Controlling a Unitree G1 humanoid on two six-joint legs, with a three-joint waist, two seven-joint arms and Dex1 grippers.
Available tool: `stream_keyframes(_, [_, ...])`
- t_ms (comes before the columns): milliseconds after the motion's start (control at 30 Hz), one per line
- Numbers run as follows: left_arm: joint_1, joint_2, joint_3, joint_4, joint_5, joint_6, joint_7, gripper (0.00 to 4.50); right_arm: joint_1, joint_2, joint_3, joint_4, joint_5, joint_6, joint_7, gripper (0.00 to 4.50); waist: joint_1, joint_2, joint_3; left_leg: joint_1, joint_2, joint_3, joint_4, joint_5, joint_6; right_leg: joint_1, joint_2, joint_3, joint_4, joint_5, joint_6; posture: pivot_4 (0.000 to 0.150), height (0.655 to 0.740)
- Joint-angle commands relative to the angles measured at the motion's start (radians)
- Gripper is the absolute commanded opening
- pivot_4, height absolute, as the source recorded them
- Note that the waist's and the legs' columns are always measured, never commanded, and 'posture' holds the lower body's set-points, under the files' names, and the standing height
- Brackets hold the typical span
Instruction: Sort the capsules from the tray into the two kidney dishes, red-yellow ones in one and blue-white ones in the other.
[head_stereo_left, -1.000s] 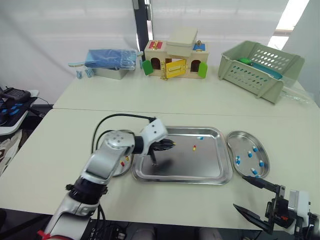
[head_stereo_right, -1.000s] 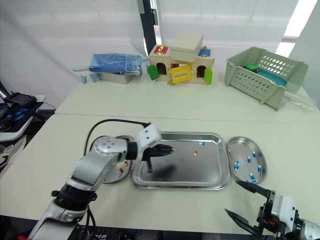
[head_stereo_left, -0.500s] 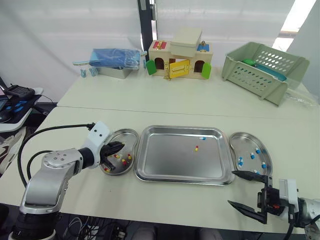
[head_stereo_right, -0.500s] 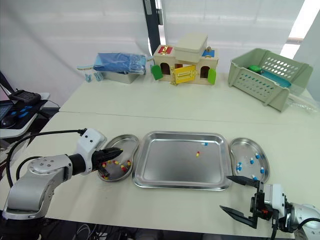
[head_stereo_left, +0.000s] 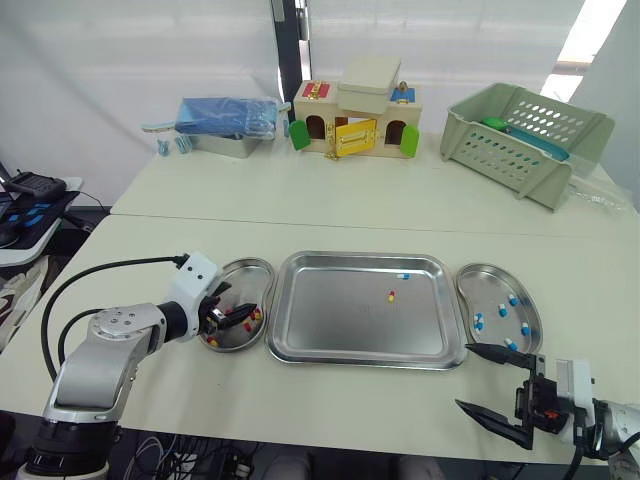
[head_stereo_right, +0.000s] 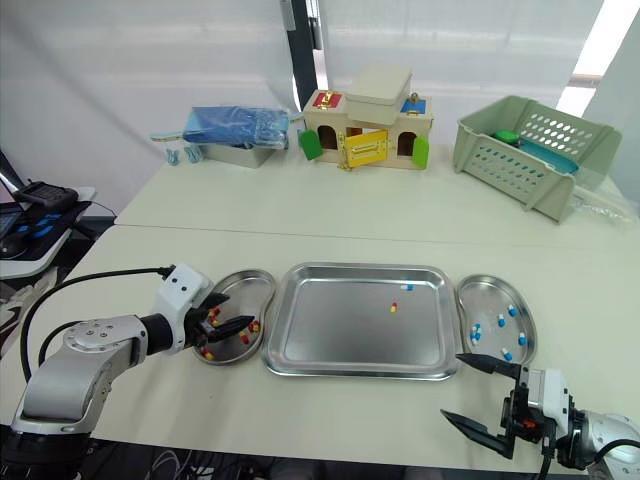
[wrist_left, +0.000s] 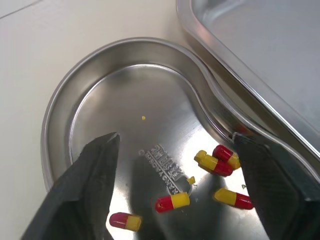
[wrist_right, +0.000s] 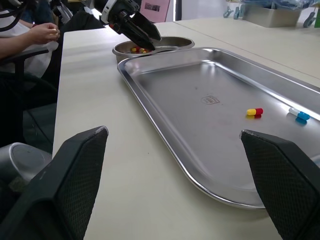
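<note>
My left gripper (head_stereo_left: 228, 318) hovers open just above the left kidney dish (head_stereo_left: 243, 277), nothing between its fingers. Beneath it, in the left wrist view, several red-yellow capsules (wrist_left: 172, 201) lie on the floor of that dish (wrist_left: 100, 115). The steel tray (head_stereo_left: 335, 322) holds one red-yellow capsule (head_stereo_left: 391, 295) and one blue-white capsule (head_stereo_left: 402, 276). Several blue-white capsules (head_stereo_left: 477, 321) lie in the right kidney dish (head_stereo_left: 488, 285). My right gripper (head_stereo_left: 465, 376) stands open and empty near the table's front edge, in front of the right dish.
At the back stand a wooden toy house (head_stereo_left: 355, 118), a green basket (head_stereo_left: 525, 125) and a blue packet on a metal box (head_stereo_left: 225, 118). A black cable (head_stereo_left: 100, 275) loops from the left arm. A person's hand (wrist_right: 42, 32) shows off the table's left end.
My left arm swung from the tray over to the left kidney dish, and its jaws opened there. The right gripper stayed open near the front edge. The camera shifted slightly.
</note>
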Motion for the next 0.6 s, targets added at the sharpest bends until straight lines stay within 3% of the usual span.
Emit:
stream_keyframes(33, [-0.009,0.021,0.012,0.004,-0.004,-0.028,0.008,4.48,0.006,-0.003,-0.028,-0.044,0.022,0.013,-0.021,4.50,0.000,0.000,0.000,0.000,0.000,0.000,0.000,0.000,0.000,0.000,0.000,0.000,0.000,0.000,0.000,0.150,0.7400])
stream_keyframes(267, [-0.017,0.073,0.113,0.053,-0.048,-0.035,-0.007,4.48,0.005,-0.031,-0.122,-0.053,0.069,0.077,-0.065,4.50,-0.001,0.000,0.000,0.000,0.000,0.000,0.000,0.000,0.000,0.000,0.000,0.000,0.000,0.000,0.000,0.150,0.7400])
stream_keyframes(600, [0.060,0.250,0.296,0.257,-0.045,-0.137,-0.063,4.48,-0.025,-0.088,-0.317,0.107,0.057,0.085,-0.090,4.50,-0.003,0.000,0.000,0.000,0.000,0.001,-0.001,0.000,0.001,-0.001,0.000,0.001,0.000,0.000,0.000,0.150,0.7400])
